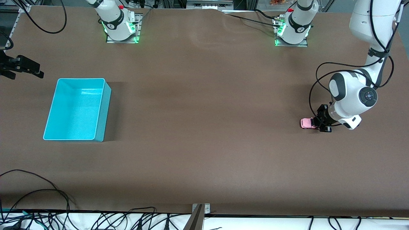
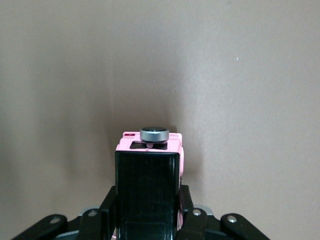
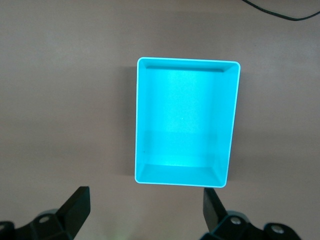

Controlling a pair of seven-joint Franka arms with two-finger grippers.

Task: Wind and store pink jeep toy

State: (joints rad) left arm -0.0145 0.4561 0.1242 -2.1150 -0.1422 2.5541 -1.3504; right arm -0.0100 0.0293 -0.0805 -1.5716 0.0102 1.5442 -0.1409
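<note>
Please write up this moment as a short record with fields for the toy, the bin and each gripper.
toy: small pale pink jeep toy with a black roof, on the brown table at the left arm's end
left gripper: left gripper low at the table, shut on the jeep
bin: turquoise rectangular plastic bin, nothing in it, at the right arm's end
right gripper: right gripper open, waiting above the table near the bin
task state: jeep not yet in the bin

pink jeep toy (image 1: 307,123) | black roof | upright on table, left arm's end
</note>
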